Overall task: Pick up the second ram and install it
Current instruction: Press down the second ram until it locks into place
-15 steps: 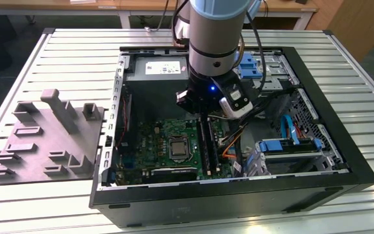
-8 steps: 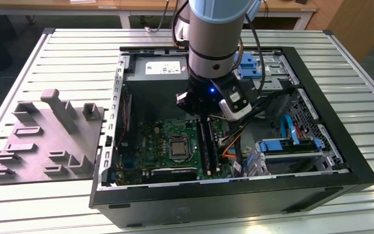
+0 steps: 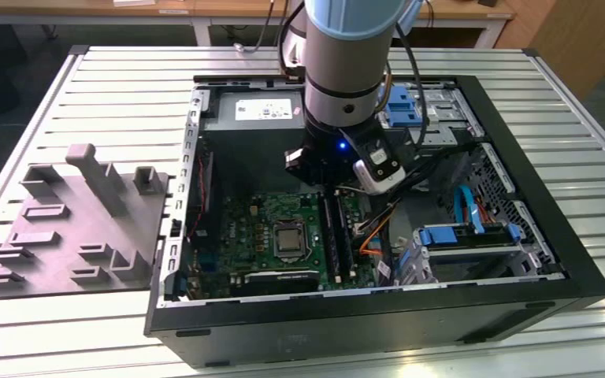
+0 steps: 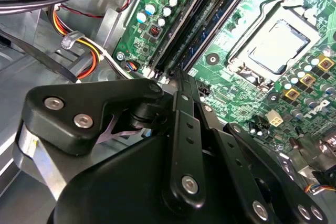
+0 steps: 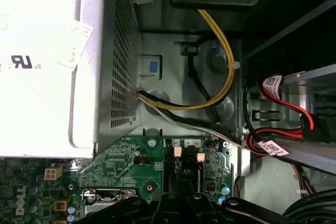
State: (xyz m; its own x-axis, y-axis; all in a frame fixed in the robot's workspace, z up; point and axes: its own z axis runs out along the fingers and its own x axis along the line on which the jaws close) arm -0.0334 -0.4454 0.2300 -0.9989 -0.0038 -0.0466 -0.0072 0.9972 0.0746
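One open computer case (image 3: 586, 276) is seen on the slatted table (image 3: 124, 87) in the exterior view, with a grey fixture (image 3: 76, 228) beside it. The arm is held upright, reaching down into the case over the motherboard (image 3: 271, 236). The second ram (image 3: 331, 236) lies in its slot below the claw (image 3: 331, 189). The claw is shut.
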